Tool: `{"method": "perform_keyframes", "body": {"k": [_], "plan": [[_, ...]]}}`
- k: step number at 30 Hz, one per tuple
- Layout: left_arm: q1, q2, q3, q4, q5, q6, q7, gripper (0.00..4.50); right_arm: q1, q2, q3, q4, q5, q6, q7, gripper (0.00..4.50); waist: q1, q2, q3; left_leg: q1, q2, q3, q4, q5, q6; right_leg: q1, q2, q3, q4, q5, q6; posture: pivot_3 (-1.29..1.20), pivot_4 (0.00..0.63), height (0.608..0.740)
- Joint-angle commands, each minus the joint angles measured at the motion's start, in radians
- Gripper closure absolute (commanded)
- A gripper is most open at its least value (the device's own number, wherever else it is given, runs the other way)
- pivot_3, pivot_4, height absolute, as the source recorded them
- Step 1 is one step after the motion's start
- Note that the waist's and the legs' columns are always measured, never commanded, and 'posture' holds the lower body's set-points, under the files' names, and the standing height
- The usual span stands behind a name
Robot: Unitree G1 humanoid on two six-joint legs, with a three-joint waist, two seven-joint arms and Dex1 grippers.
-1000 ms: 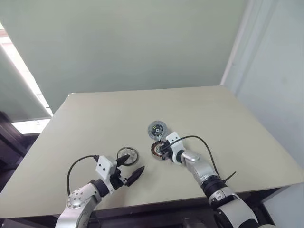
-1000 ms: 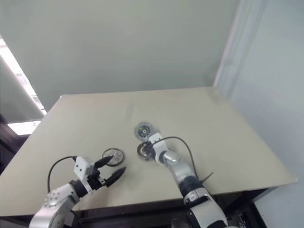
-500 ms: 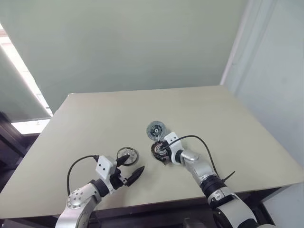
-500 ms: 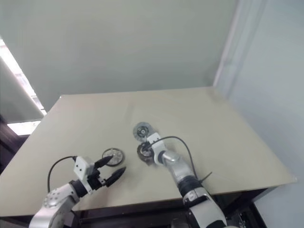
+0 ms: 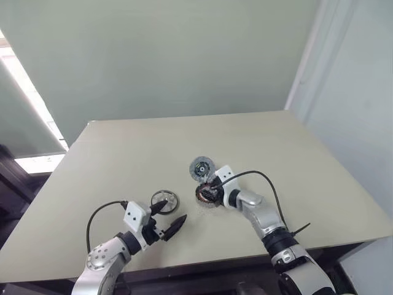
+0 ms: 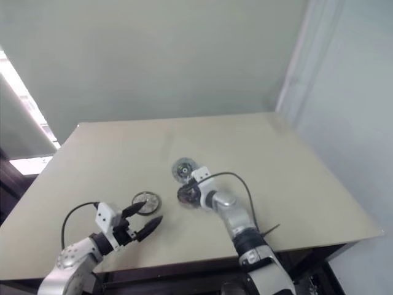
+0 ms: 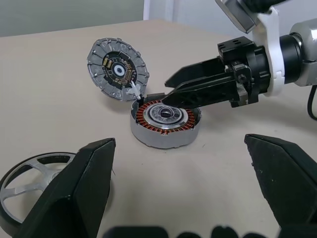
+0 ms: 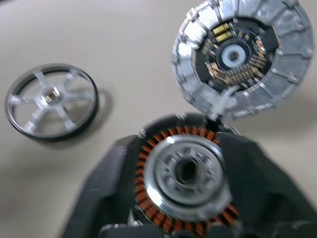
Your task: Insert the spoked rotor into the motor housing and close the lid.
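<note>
Table (image 5: 295, 160): broad, pale, flat surface on which all three parts rest, grouped near the robot's side.

Motor housing (image 7: 166, 123): squat silver casing with a ring of copper windings around a dark bore, seated upright on the table, open face up. Judged heavy for its size and rigid. The windings are judged fragile and are best left untouched; a hold is best taken on the smooth outer wall, which may prove slippery. It is flanked by the fingers of the right gripper (image 7: 190, 91), one finger seen on each side in the right wrist view; whether the wall is actually pinched cannot be told.

Lid (image 7: 118, 69): grey-blue notched disc, its inner face showing fine circuitry and a dark hub. It is seen propped at a tilt just behind the housing, apparently joined to it by a pale tab at the rim. Judged stiff but delicate on the inner face; the notched rim is the place to be taken.

Spoked rotor (image 8: 52, 101): black-rimmed ring with pale spokes, lying flat, well apart from the housing and just ahead of the left gripper (image 5: 167, 216). Judged light, rigid and thin; it is best pinched across the rim or by a spoke. Not yet inserted.

Left gripper: jaws spread wide, nothing held.
</note>
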Motion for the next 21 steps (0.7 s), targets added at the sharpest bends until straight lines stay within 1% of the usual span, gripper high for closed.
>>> {"method": "perform_keyframes", "body": {"k": [1, 5, 21], "plan": [[-0.009, -0.003, 0.006, -0.029, -0.005, -0.012, -0.001, 0.0, -0.009, -0.001, 0.018, -0.06, -0.017, 0.016, -0.013, 3.08, 0.0, 0.0, 0.0, 0.0, 0.0, 0.0, 0.0, 0.0, 0.0, 0.0, 0.0, 0.0, 0.0, 0.0, 0.0, 0.0, 0.0, 0.74], [-0.007, -0.004, 0.004, -0.03, -0.004, -0.013, -0.001, 0.0, -0.017, 0.0, 0.035, -0.042, -0.04, 0.015, -0.028, 4.47, 0.0, 0.0, 0.0, 0.0, 0.0, 0.0, 0.0, 0.0, 0.0, 0.0, 0.0, 0.0, 0.0, 0.0, 0.0, 0.0, 0.0, 0.74], [0.002, -0.008, 0.002, -0.039, -0.002, -0.011, 0.002, 0.0, -0.036, 0.008, 0.064, 0.029, -0.087, -0.01, -0.063, 4.47, 0.0, 0.0, 0.0, 0.0, 0.0, 0.0, 0.0, 0.0, 0.0, 0.0, 0.0, 0.0, 0.0, 0.0, 0.0, 0.0, 0.0, 0.74]]}}
